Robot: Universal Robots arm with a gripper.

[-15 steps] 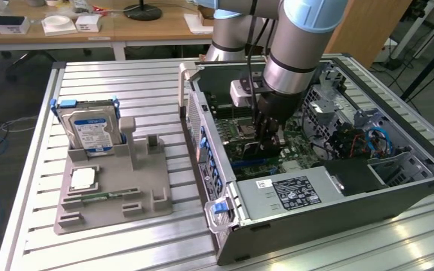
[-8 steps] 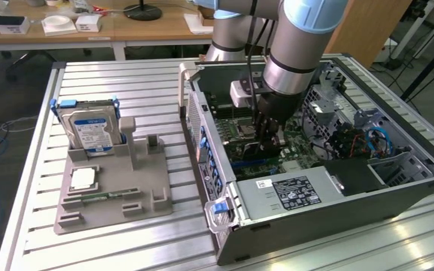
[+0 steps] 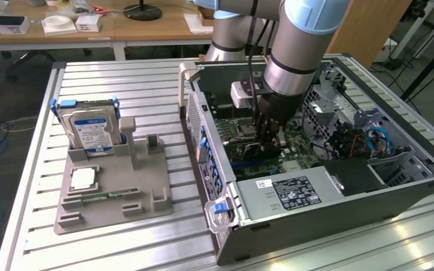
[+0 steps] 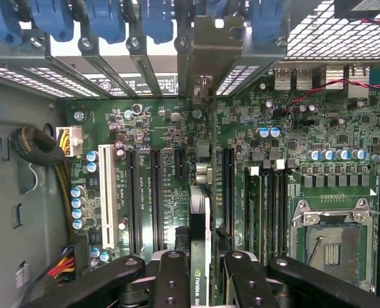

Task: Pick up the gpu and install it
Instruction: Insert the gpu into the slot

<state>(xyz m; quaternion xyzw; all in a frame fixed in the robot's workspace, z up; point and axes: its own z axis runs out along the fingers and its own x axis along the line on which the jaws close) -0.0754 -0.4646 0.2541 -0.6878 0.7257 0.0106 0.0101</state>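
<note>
Slatted metal table (image 3: 104,79) carries an open computer case (image 3: 315,231), where the gripper (image 4: 205,273) is clamped on the graphics card (image 4: 199,221), held edge-on over the motherboard (image 4: 145,128) slots: probably light, stiff but fragile, best pinched by its board edges

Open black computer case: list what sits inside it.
Green motherboard, silver power supply box, and the black gripper clamping the thin dark gpu card edge-on. The card hides whatever lies directly beneath it.

The gpu (image 4: 198,256) is black with white lettering. The motherboard (image 4: 151,128) is green with one white slot. The case (image 3: 315,231) is dark grey with blue latches (image 4: 106,19). The hard drive (image 3: 90,132) is silver, labelled blue and white.
</note>
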